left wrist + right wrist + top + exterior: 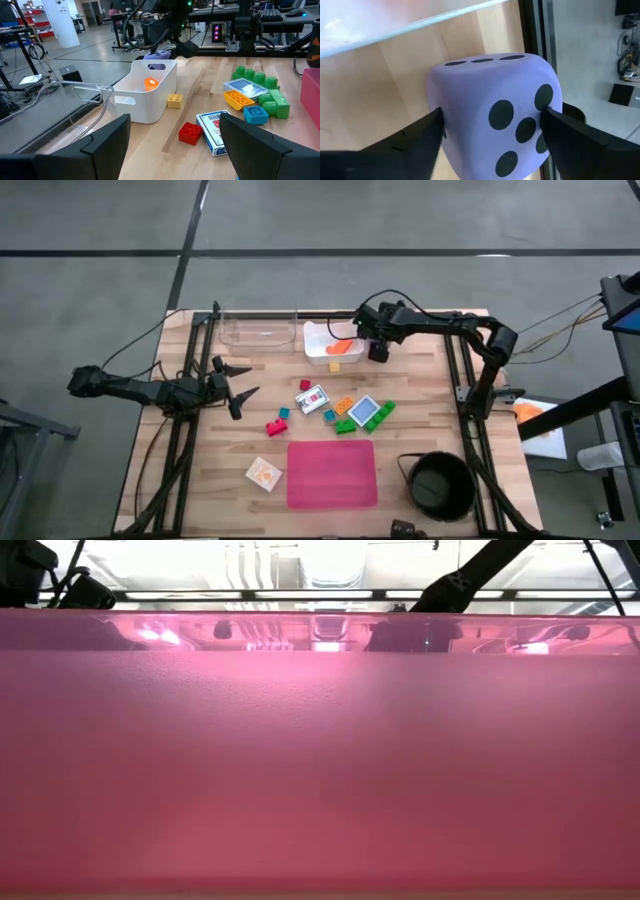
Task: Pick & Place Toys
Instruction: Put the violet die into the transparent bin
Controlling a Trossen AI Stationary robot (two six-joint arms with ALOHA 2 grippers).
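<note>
I have the tub (312, 332) at the back of the table, mid-way across, with the tray (258, 332) just to its left. A single block (334, 364) lies just before the tub. The right gripper (378, 352) sits at the tub's right side, the die (492, 115) between its fingers. The left gripper (240, 380) hangs over the table's left part, well apart from the toys. Between tub and mat (331, 473) lie two cards (312, 398) amid scattered blocks (276, 425). The mat lies at the front; a loose card (264, 473) is just left of it, the pot (440, 485) to its right.
</note>
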